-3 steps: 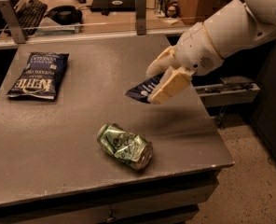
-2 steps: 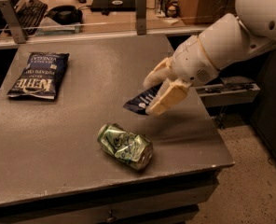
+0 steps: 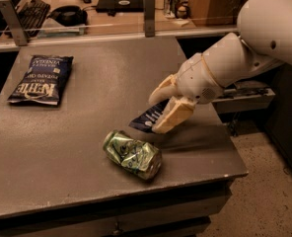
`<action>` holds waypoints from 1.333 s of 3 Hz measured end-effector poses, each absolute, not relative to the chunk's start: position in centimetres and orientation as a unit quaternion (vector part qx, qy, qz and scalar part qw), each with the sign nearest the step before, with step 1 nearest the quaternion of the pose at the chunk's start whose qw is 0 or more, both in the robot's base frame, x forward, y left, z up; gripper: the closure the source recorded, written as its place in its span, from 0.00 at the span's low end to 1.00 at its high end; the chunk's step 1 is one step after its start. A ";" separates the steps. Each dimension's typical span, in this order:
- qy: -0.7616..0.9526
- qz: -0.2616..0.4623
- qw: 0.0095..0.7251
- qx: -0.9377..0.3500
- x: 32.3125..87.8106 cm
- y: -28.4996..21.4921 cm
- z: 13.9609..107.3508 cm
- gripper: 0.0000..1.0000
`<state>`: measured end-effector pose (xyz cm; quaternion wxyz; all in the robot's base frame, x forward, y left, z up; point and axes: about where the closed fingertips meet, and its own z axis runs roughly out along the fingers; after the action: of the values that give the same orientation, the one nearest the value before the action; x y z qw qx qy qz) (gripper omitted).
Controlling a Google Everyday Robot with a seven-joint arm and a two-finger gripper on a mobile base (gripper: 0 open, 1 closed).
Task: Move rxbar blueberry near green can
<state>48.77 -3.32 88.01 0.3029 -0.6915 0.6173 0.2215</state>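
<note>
The rxbar blueberry, a small dark navy wrapper with white text, is held tilted between my gripper's cream fingers, its lower end close to the table. My gripper is shut on it, reaching in from the right on a white arm. The green can, crushed and lying on its side, sits on the grey table just below and left of the bar, a short gap apart.
A large blue chip bag lies at the table's far left. The table's front edge is close to the can. A desk with a keyboard and clutter stands behind a rail.
My gripper has moved down and left with the bar, bringing it lower and closer to the green can. The can and chip bag have not moved.
</note>
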 end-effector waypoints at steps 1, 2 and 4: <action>0.609 0.220 0.299 -0.700 49.4 -3.6 86.9 0.83; 0.600 0.222 0.295 -0.709 49.6 -3.7 86.0 0.60; 0.578 0.219 0.289 -0.731 49.3 -4.0 85.5 0.05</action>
<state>49.33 -4.00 85.47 0.2887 -0.7313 0.5777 0.2193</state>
